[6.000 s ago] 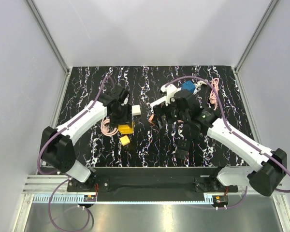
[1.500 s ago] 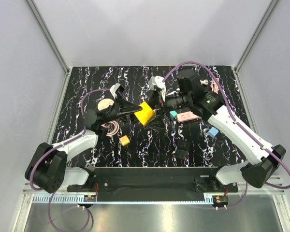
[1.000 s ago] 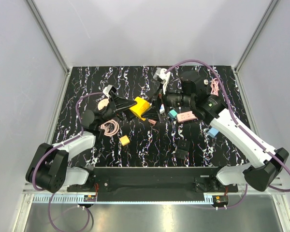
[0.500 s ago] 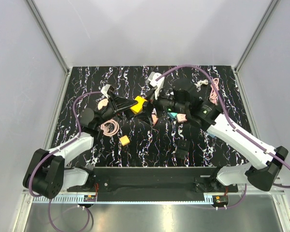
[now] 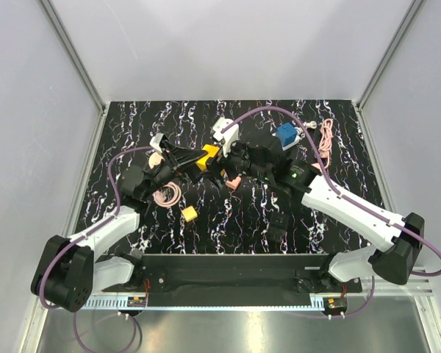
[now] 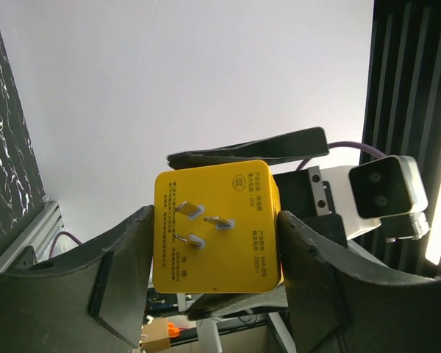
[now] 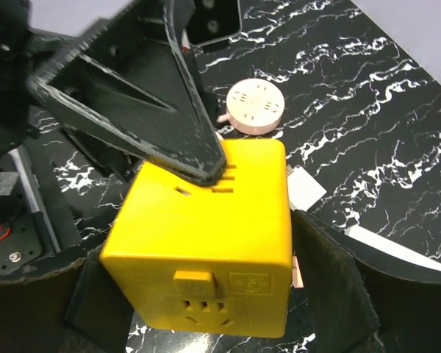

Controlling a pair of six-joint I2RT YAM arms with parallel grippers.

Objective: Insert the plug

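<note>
The plug is a yellow cube (image 5: pixel 209 153) with three metal prongs on one face (image 6: pixel 217 224) and socket holes on the others (image 7: pixel 206 250). My left gripper (image 6: pixel 217 220) is shut on it, one finger on each side, holding it above the table (image 5: pixel 228 213). My right gripper (image 7: pixel 198 254) reaches in from the right and straddles the same cube. Its jaws stand open, with a thin gap on the cube's right side. One left fingertip (image 7: pixel 195 158) presses on the cube's upper face. In the top view both grippers (image 5: pixel 214 160) meet at the cube.
On the table lie a small yellow block (image 5: pixel 189 213), a coiled pink cable (image 5: pixel 165 195), a blue block (image 5: pixel 285 136), a pink cord (image 5: pixel 325 140) and a black part (image 5: pixel 278 224). A round white disc (image 7: pixel 255 105) and a white adapter (image 7: pixel 305 187) lie below the cube.
The right arm has swung left to the cube in my left gripper and its jaws have begun narrowing around it. The left gripper keeps its grip, having lifted the cube higher.
</note>
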